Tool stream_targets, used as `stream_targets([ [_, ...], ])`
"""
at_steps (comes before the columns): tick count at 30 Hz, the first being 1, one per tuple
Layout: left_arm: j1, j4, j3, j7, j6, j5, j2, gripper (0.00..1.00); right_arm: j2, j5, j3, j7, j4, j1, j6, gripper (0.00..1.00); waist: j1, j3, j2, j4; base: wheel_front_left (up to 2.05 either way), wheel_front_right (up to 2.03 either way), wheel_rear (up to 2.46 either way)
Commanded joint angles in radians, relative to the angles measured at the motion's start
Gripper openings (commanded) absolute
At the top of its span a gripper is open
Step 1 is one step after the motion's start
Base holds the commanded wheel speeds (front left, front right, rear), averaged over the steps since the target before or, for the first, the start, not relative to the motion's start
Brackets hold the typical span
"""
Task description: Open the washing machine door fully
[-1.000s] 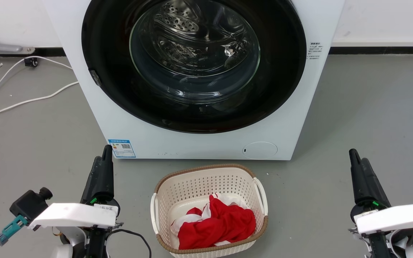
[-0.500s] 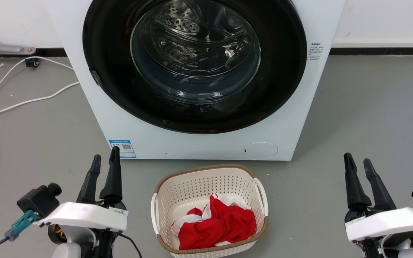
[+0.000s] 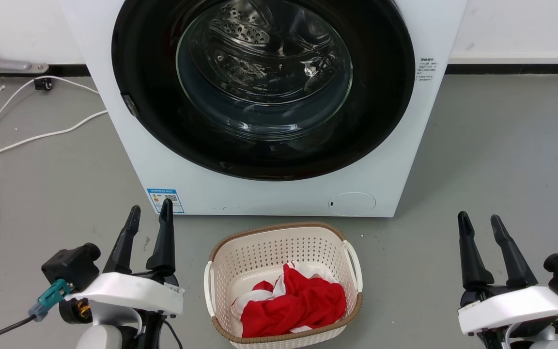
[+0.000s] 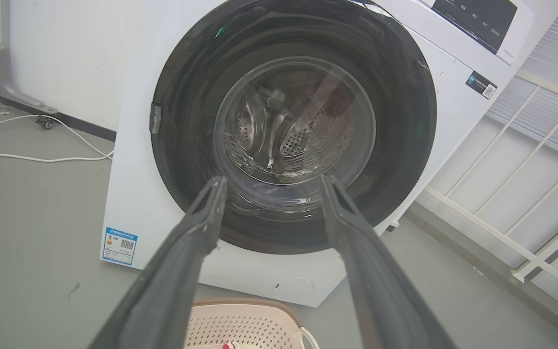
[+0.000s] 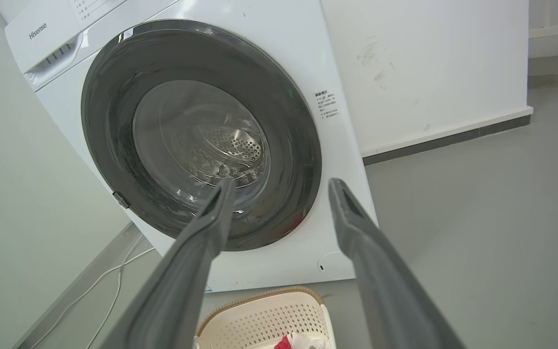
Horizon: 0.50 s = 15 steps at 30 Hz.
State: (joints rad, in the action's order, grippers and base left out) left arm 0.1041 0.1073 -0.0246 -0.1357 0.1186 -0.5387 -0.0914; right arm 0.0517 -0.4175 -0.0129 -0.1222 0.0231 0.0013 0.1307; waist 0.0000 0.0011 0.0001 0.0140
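Observation:
The washing machine door (image 3: 262, 87) is a big glossy black disc with a clear glass bowl centre, lying flat against the white machine front (image 3: 279, 194); it also fills the left wrist view (image 4: 293, 126) and right wrist view (image 5: 201, 135). A small grey latch tab (image 3: 129, 105) sits on its left rim. My left gripper (image 3: 150, 213) is open low at the left, well short of the machine. My right gripper (image 3: 478, 222) is open at the lower right, apart from the door. Nothing is between either pair of fingers.
A cream laundry basket (image 3: 221, 261) holding red and white cloth (image 3: 293, 303) stands on the grey floor right before the machine, between my arms. White cables (image 3: 27, 138) trail over the floor at the left. A small round white flap (image 3: 351, 203) marks the machine's lower right.
Both grippers have stayed open. The left arm has shifted a little right and the right arm a little left. The door has not moved.

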Motion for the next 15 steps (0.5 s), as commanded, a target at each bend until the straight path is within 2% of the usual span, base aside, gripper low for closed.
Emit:
stream_targets([
  [1,0.016,-0.006,-0.004,-0.010,-0.004,0.030,-0.010,1.00,0.000,0.031,0.003,-0.005,-0.016,0.000,0.000,1.00,0.0000,0.000,-0.0001,0.000,0.00,0.00,0.00],
  [15,0.019,0.012,-0.029,-0.045,-0.019,0.170,-0.020,1.00,-0.001,0.166,0.005,-0.016,-0.023,0.013,0.000,1.00,0.0000,-0.001,-0.0001,0.002,0.00,0.00,0.00],
])
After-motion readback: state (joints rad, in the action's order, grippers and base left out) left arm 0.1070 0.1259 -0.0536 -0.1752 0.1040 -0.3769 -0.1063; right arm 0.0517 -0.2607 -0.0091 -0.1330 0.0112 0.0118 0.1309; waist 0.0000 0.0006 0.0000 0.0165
